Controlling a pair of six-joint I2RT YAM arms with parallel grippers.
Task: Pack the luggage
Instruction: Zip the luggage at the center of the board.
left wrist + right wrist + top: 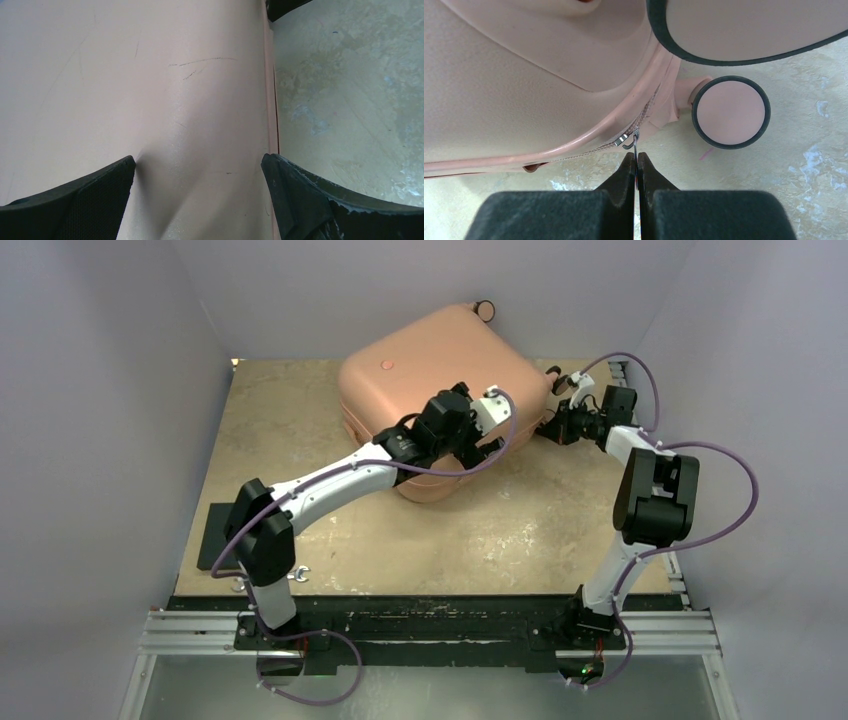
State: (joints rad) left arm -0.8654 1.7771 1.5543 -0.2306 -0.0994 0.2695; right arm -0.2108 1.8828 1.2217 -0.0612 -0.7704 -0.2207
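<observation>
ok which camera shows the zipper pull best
The right wrist view: the zipper pull sits close up on the suitcase seam, its tab pinched in the shut right end effector. The top external view is too far to show it; the left wrist view shows only pink shell and table.

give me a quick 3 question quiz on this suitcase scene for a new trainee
1. True or false: the left gripper is clamped on the luggage.
2. What does the right gripper pinch? A) a handle B) the zipper pull C) a cloth
3. Fill in: the pinched pull sits beside a pink-and-black ___.
Key: 1 false, its jaws stand open over the shell. 2 B. 3 wheel.
</observation>
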